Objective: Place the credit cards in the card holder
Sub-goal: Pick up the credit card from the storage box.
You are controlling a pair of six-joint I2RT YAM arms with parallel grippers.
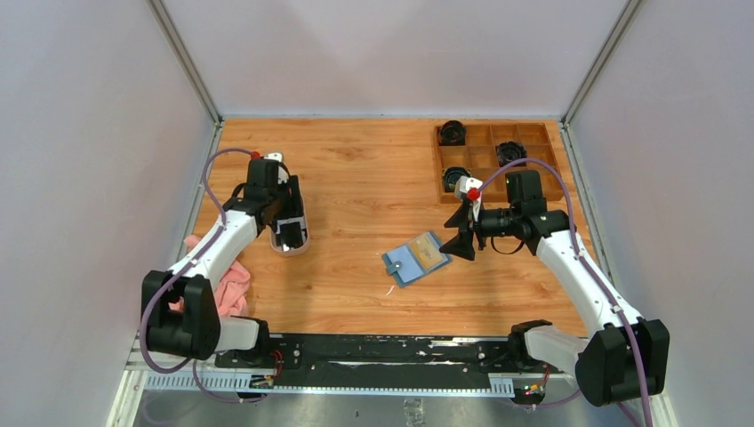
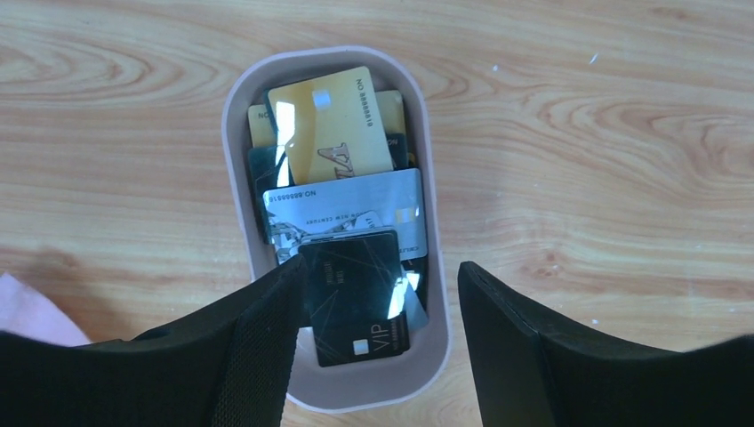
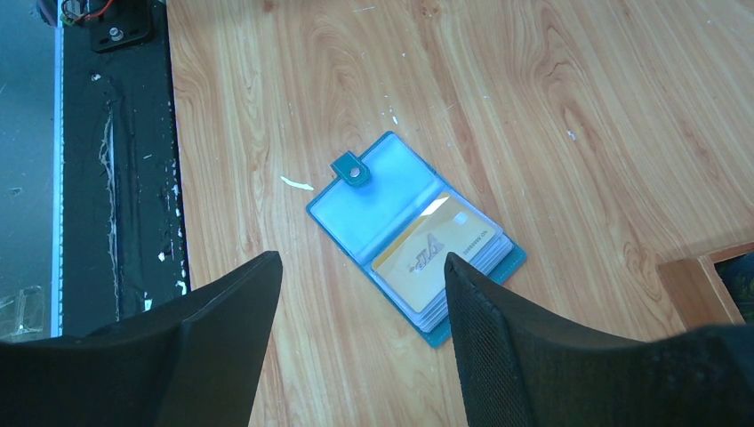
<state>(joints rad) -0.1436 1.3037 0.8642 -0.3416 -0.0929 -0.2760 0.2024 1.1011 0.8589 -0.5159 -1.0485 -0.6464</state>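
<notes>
The bench is pale wood-grain, smooth with a faint sheen. The credit cards are glossy plastic catching glare in a matt white dish, and the card holder has shiny clear pockets inside a teal leathery cover.

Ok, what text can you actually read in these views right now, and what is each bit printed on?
"NO 88888…": gold plastic card on top in the white oval dish; last digits unsure.
"NEW CENTURY": silver plastic card below it; its smaller print is too small to read.
"VIP": black plastic card.
Yellow card in the teal folding wallet: script too blurred to read.
</notes>
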